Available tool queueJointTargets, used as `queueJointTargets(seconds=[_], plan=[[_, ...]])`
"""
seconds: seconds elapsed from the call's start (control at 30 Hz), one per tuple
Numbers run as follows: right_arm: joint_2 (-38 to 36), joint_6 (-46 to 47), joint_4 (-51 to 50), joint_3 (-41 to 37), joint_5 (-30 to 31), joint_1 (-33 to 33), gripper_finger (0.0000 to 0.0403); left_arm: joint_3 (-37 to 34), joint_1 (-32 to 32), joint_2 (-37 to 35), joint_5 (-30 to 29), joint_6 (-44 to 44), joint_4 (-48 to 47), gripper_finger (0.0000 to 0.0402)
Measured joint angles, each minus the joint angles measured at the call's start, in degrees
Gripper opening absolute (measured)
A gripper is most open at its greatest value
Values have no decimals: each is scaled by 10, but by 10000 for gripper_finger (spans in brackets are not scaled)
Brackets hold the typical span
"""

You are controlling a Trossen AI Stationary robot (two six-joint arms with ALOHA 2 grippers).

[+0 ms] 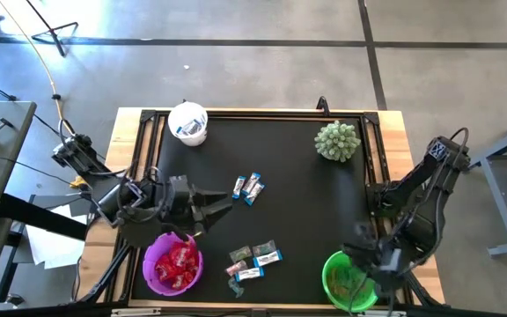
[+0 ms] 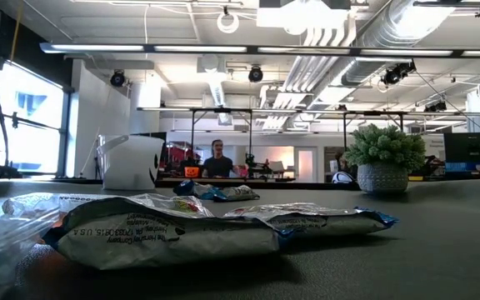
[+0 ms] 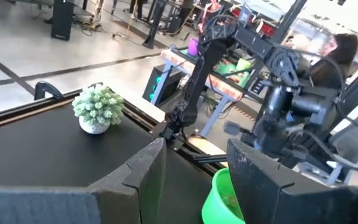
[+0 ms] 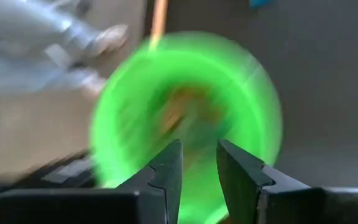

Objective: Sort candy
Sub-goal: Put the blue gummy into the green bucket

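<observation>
Blue-and-white candy bars (image 1: pixel 248 187) lie at the table's middle, and more candy (image 1: pixel 255 261) lies near the front edge, showing close up in the low view (image 2: pixel 223 223). A purple bowl (image 1: pixel 172 264) at the front left holds red packets. A green bowl (image 1: pixel 346 282) at the front right holds some brownish pieces (image 4: pixel 179 112). My right gripper (image 4: pixel 199 152) hangs over the green bowl, pointing steeply down, open, with nothing between its fingers. My left gripper (image 1: pixel 223 204) stays open above the table's left side, just beyond the purple bowl, pointing level toward the right edge.
A white cup (image 1: pixel 188 123) stands at the far left and a spiky green plant in a pot (image 1: pixel 337 141) at the far right. Bare black mat lies between the candy groups. A person (image 2: pixel 217 160) sits in the room beyond the table.
</observation>
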Motion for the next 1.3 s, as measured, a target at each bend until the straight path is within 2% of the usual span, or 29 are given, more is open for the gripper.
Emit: queueJointTargets(seconds=[0.1,0.17,0.23,0.47,0.67,0.9,1.13,1.3], plan=[[0,-104,27,0,100,-38,98,0,3,14,1,0,-1,158],[2,-126,62,0,123,-77,98,0,8,20,2,0,-2,158],[10,-129,90,0,120,-123,99,0,10,22,2,0,-4,158],[90,-190,173,0,23,-243,99,0,10,13,16,6,-31,158],[178,-237,228,0,-55,-300,99,0,-16,-5,64,-15,-105,158],[276,-228,380,0,-164,-350,99,0,-46,-19,71,-15,-165,158],[334,-215,389,0,-188,-364,102,0,-71,-33,73,-14,-228,158],[349,-230,395,0,-188,-370,119,0,-84,-43,80,-14,-259,158]])
